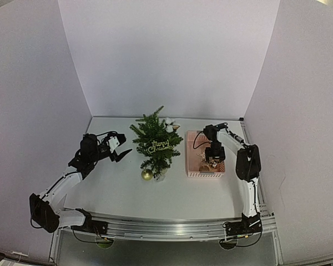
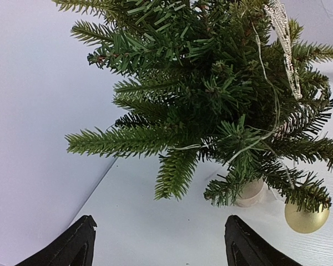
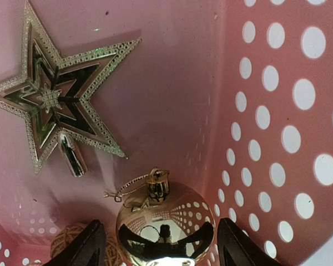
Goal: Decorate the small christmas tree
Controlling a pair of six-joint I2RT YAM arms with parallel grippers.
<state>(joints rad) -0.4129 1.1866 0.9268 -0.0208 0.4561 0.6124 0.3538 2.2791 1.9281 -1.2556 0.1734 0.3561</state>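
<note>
1. Top external view: the small christmas tree (image 1: 155,145), a miniature dark green artificial fir with bristly needle branches, stands upright on the white surface (image 1: 116,194), near its middle and toward the back wall.
2. A glittery pale gold "Merry Christmas" script sign (image 1: 159,147) sits across the front of the tree.
3. A matte gold round bauble (image 1: 147,175) is low at the tree's front left, just beside its small pale base (image 2: 250,191).
4. A few white and gold ornaments (image 1: 169,124) sit at the tree's back right; they are too small to make out.
5. A pink plastic basket with round holes in its walls (image 1: 194,166) lies on the surface to the right of the tree, apart from it.
6. The left pincer (image 1: 121,154) hangs just left of the tree, pointing toward it. In the left wrist view its black fingers (image 2: 77,244) stand wide apart with nothing between them, and they touch no branch.
7. The right pincer (image 1: 215,162) reaches down into the pink basket.
8. In the right wrist view its dark fingers (image 3: 86,246) stand wide apart on either side of a shiny gold mirror-finish bauble with a cord loop (image 3: 164,221). The bauble rests on the basket floor, and no firm grip on it shows.
9. A gold glitter-edged star tree topper (image 3: 55,105) lies flat on the basket floor beyond that bauble.
10. A small woven tan ball (image 3: 64,238) sits at the shiny bauble's left.
</note>
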